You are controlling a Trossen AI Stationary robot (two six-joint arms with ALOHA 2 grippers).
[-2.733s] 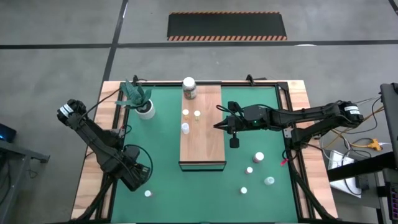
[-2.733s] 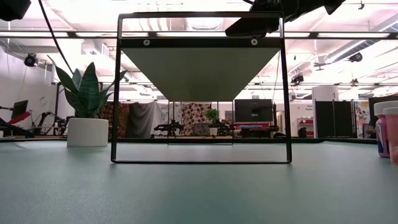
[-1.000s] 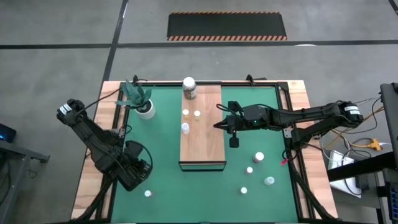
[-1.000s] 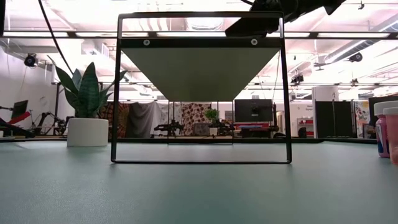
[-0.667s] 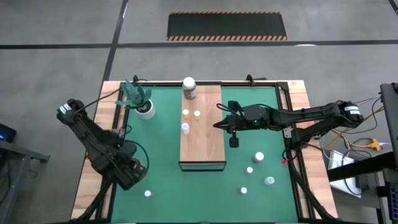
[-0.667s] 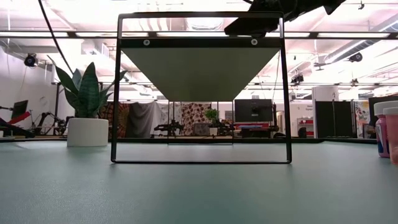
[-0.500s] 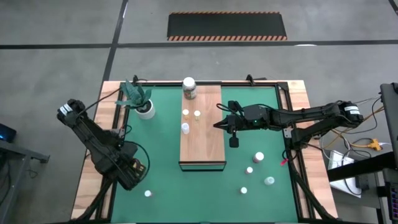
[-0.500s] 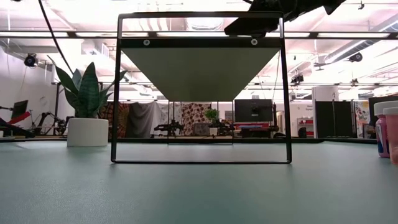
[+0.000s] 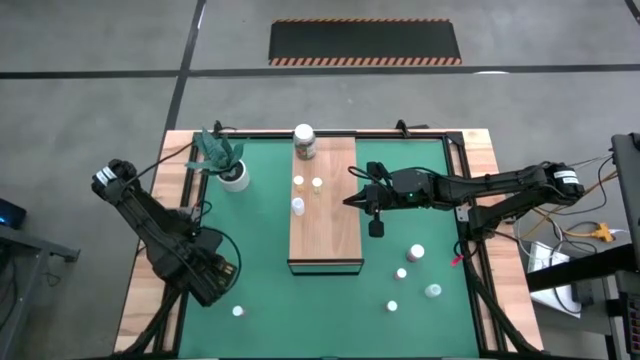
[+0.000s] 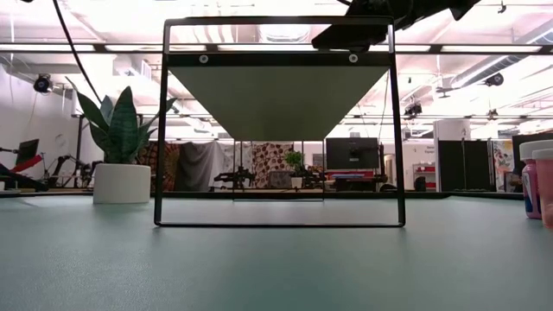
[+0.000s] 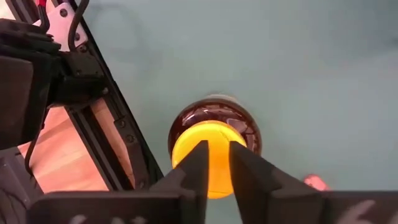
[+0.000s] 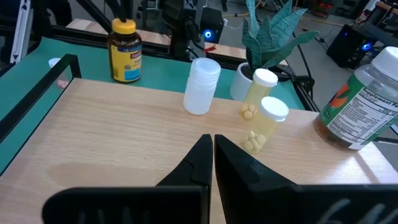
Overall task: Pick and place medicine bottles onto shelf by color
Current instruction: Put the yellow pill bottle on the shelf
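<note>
An amber jar with a yellow lid (image 11: pixel 186 152) stands upright on the green mat near the table's left edge, and also shows in the right wrist view (image 12: pixel 124 43). My left gripper (image 11: pixel 219 144) (image 9: pixel 213 272) hangs over its lid, open by only a narrow gap. Whether it touches the lid, I cannot tell. The wooden shelf (image 9: pixel 326 235) carries a white-lidded jar (image 9: pixel 304 141) and three small bottles (image 9: pixel 298 182). My right gripper (image 12: pixel 212 138) (image 9: pixel 376 228) is shut and holds nothing, by the shelf's right edge.
Several small bottles (image 9: pixel 416 252) stand loose on the mat right of the shelf, and one (image 9: pixel 238 311) near the front left. A potted plant (image 9: pixel 230 165) stands at the far left. The black table frame (image 11: pixel 118 137) runs close beside the amber jar.
My left gripper has risen a little. The right arm has kept still.
</note>
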